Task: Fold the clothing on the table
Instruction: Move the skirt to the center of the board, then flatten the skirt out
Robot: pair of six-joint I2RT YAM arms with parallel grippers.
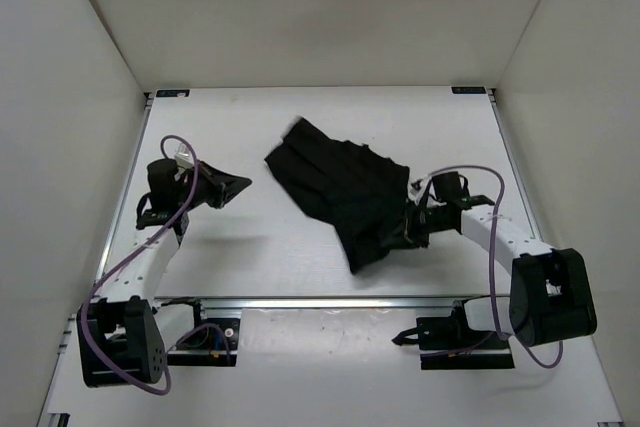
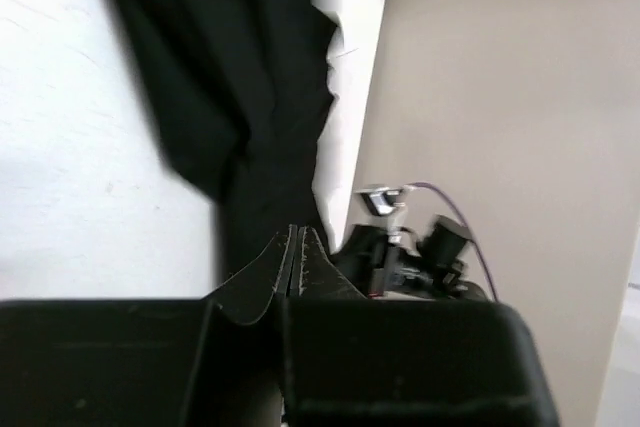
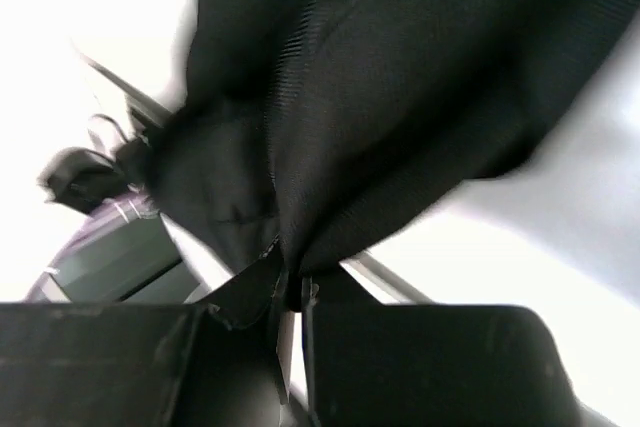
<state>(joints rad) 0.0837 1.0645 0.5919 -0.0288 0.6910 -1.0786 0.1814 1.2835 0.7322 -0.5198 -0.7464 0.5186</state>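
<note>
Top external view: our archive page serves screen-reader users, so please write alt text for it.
A crumpled black garment sits bunched on the white table, its near right edge pinched in the right gripper. The left gripper is closed and empty, off to the garment's left and not touching it.

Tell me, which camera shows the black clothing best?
The top external view: it shows the whole clothing lying on the table. The right wrist view shows only a close fold pinched in the right gripper; the left wrist view shows a blurred part of it beyond the left gripper.
</note>
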